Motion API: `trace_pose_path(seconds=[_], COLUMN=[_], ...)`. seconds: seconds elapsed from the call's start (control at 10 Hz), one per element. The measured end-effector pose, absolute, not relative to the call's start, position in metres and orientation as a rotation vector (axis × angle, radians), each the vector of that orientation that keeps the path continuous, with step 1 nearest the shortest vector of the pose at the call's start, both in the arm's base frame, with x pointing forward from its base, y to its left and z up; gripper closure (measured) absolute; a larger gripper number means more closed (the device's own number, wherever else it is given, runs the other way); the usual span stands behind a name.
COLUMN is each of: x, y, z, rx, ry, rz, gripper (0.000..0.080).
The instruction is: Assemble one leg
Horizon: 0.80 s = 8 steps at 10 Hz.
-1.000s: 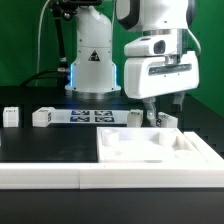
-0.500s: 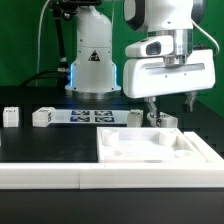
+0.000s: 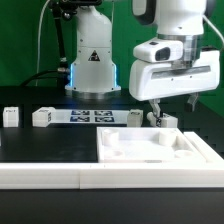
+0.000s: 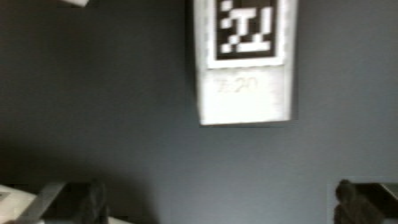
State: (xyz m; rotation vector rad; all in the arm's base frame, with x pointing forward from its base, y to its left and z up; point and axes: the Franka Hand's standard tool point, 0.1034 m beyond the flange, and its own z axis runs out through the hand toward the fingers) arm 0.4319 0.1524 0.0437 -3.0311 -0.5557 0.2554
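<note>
The gripper is held above the desk, over the part toward the exterior view's right and short of the far edge. Its fingers are spread wide and nothing is gripped. In the wrist view the gripper is seen with one dark finger at each side of the frame, and only bare desk surface is recorded between them.

The leg is recorded in the wrist view as a white square-section post lying flat on the dark desk, with its black-and-white tag turned toward the wrist camera. It is placed beyond the fingertips, clear of both and not between them. In the exterior view the leg is seen below the open fingers, just behind the far rim of the large white square panel. Whether that rim is touched cannot be told.

The panel is laid flat at the near edge of the desk, toward the near corner on the exterior view's right. The marker board is laid flat toward the far edge, in front of the arm's base. A small white part is noted just beside the board's end on the exterior view's left. A second white part is set further out, near the desk's edge on that side. A third white part is seen at the board's other end.
</note>
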Motion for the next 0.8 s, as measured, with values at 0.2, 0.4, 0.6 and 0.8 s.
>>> trace_pose_path(seconds=[0.2,0.4,0.6,0.8], x=[0.427,0.416,0.41,0.398], y=[0.156,0.155,0.153,0.152], z=[0.042,0.04,0.032,0.027], rx=[-3.022,-3.008,-3.022,-2.995], ry=[-0.556,-0.573,-0.563,-0.553], rz=[0.429,0.661,0.805,1.059], gripper=[0.015,0.015,0.015,0.015])
